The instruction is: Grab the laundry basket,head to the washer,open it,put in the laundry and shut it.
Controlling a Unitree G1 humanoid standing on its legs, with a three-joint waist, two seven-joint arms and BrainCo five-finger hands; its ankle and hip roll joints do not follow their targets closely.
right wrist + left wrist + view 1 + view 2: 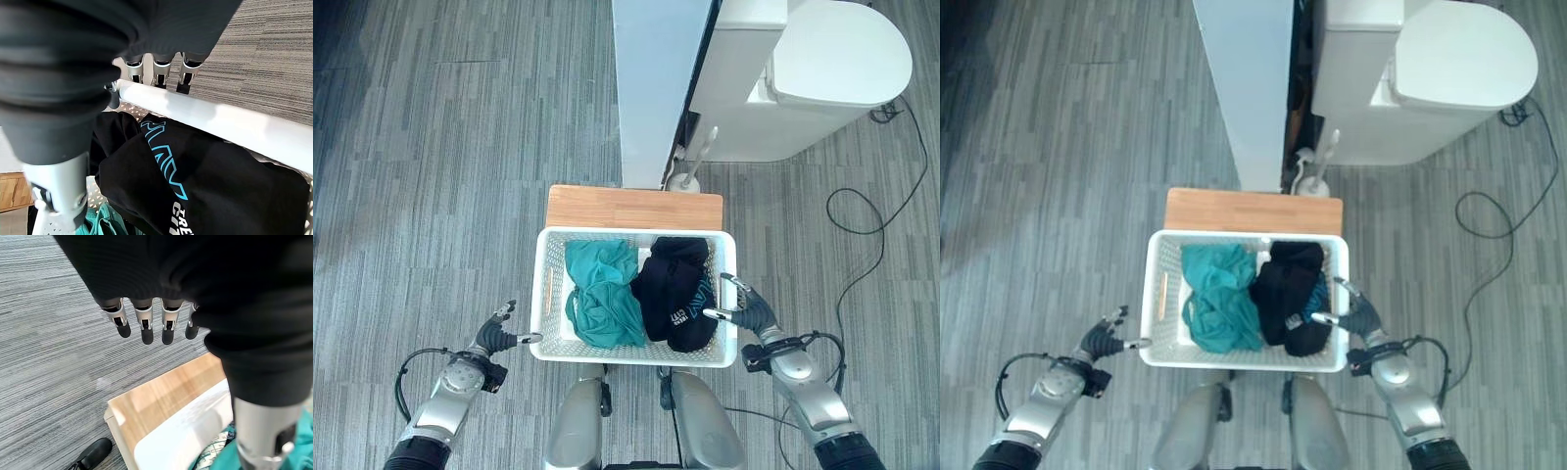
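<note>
From the left eye view, the white laundry basket (636, 296) sat on a low wooden table (634, 207), covering most of its top and overhanging the near edge. Inside lay a teal garment (602, 294) on the basket's left half and a black garment (675, 292) on its right half. The left hand (497, 335) was at the near left corner of the basket, fingers spread, thumb tip just at the rim. The right hand (749, 309) was at the right rim near the front corner, fingers apart. A white toilet (808, 73) and a pale panel (656, 88) stood beyond the table's far edge.

The right eye view showed the same layout, with a toilet brush (1317, 166) just past the table's far edge.

In the left wrist view, the left hand's fingers (146, 325) hung straight and apart over the floor, holding nothing; the table's corner and the basket's rim showed below.

In the right wrist view, the right hand's fingers (159, 73) reached over the outer side of the basket's rim, thumb inside above the black garment, not yet clamped.

The step in hand was judged to be grabbing the basket. The next move called for both hands to close on opposite rims evenly before lifting.
</note>
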